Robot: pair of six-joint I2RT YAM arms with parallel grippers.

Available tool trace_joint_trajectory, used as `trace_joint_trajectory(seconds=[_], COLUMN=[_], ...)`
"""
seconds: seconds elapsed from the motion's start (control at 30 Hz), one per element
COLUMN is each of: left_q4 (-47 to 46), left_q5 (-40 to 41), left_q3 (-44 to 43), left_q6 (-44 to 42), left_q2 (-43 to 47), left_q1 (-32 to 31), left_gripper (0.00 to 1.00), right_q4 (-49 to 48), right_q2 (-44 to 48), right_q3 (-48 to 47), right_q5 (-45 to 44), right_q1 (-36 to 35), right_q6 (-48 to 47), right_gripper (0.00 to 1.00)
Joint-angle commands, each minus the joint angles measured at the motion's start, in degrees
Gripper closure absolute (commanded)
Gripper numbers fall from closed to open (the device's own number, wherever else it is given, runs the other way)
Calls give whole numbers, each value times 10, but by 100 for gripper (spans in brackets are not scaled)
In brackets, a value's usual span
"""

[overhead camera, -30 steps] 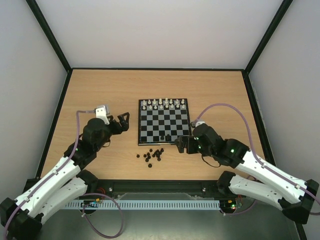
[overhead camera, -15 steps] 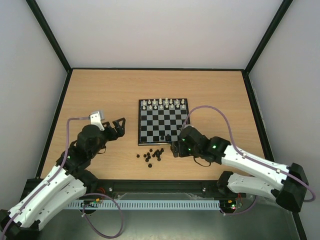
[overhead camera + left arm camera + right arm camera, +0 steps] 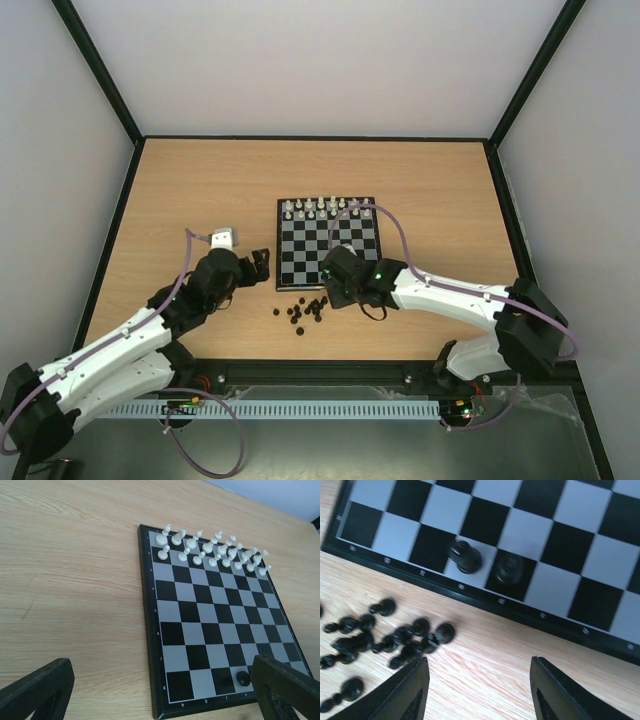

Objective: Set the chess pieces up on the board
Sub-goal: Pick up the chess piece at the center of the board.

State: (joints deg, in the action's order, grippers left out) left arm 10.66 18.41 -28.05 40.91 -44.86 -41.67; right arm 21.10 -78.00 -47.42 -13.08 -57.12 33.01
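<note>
Swinging left in the top view, the right gripper (image 3: 330, 291) is leaving the near right corner of the board (image 3: 300, 262). It is now hanging over the middle of the board's near edge, just beside the black pieces (image 3: 303, 310) lying loose on the bench (image 3: 200, 190). The left gripper (image 3: 257, 264) is also drawing in, toward the board's near left corner. White pieces (image 3: 326, 208) are standing in the two far rows.

In the left wrist view, the left gripper is standing wide open and holding nothing. Its fingers (image 3: 37, 690) are framing the board's near edge. One black piece is showing on the near row, toward the right.

In the right wrist view, the right gripper's fingers (image 3: 407, 692) are standing partly apart over bare bench just near of the board, with nothing between them. Two black pieces are sitting on neighbouring squares of the near row. The rest are lying scattered on the bench to the left, several on their sides.

The shift is suggesting that the right arm is going for another loose piece. The task is looking about half done, with most black pieces waiting off the board.
</note>
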Motion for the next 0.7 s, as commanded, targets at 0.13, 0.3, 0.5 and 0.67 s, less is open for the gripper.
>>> trace_joint_trajectory(seconds=[0.13, 0.3, 0.5, 0.67], left_q4=[-25, 5, 37, 52], left_q5=[26, 31, 39, 42], left_q3=[-37, -42, -36, -32], left_q6=[-20, -10, -3, -3], left_q2=[-41, -27, 12, 36], left_q1=[-23, -26, -29, -29], left_gripper=[1, 1, 0, 0], right_q4=[31, 58, 68, 70], right_q2=[-53, -78, -107, -118], right_q3=[-72, -95, -97, -99], right_q5=[-3, -12, -26, -29], right_q1=[-43, -72, -96, -103], right_q6=[-20, 4, 29, 46], right_gripper=[51, 56, 59, 60])
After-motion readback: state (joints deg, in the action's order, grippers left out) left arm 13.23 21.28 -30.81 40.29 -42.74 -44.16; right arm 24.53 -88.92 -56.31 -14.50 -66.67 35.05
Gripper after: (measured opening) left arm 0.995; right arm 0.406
